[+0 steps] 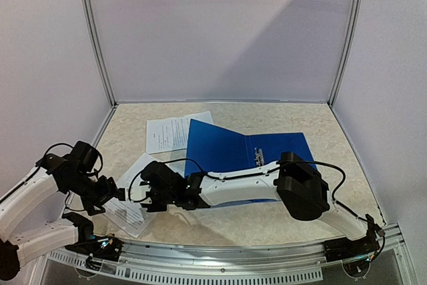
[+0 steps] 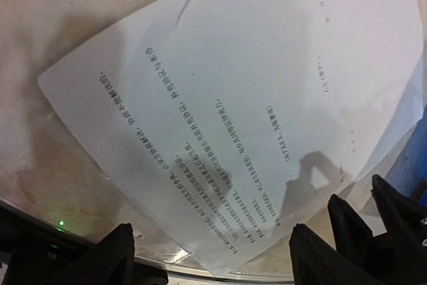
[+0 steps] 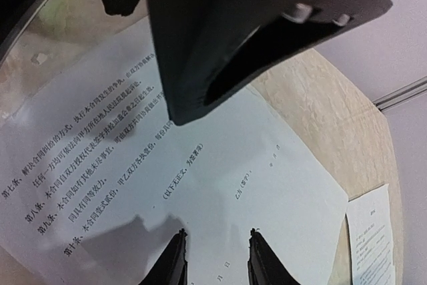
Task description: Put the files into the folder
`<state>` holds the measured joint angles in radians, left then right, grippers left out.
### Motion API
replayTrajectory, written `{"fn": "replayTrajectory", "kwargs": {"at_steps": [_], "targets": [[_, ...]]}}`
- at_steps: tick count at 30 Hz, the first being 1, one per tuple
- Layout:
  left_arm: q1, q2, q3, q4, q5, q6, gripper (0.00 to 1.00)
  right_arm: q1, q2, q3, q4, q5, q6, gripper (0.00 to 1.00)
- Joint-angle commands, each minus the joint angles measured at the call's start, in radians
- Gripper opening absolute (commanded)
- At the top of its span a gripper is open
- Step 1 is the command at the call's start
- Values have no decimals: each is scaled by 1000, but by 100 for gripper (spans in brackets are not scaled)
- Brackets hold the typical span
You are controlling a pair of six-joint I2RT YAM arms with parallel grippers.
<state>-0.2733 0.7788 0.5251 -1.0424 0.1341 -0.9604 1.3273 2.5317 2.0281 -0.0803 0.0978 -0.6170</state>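
Crisply white files (image 2: 253,98), bright blue folder (image 1: 220,148)

Table (image 1: 280,226): beige, mottled top, as I read it from the overhead view. Three items directly on it. Folder (image 1: 220,148): blue, lying open, centre to right. Far sheet (image 1: 170,133): white, printed, left of centre toward back, its right edge meeting folder's left side; can't tell which overlaps. Near sheet (image 1: 130,215): white, printed, front left, close to table's front edge, its back end right by far sheet. Wrist views show it slightly bowed; I can't confirm it lies fully flat.
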Motion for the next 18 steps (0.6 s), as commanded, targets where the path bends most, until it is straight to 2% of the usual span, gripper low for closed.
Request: {"fn": "replayTrajectory", "kwargs": {"at_steps": [1, 9, 18], "targets": [[-12, 54, 30, -57, 37, 4, 81, -8, 52, 13, 45, 51, -84, 31], [-13, 185, 67, -90, 62, 41, 84, -50, 136, 62, 95, 98, -122, 29], [-4, 134, -1, 39, 114, -125, 85, -87, 196, 76, 164, 153, -176, 28]]}}
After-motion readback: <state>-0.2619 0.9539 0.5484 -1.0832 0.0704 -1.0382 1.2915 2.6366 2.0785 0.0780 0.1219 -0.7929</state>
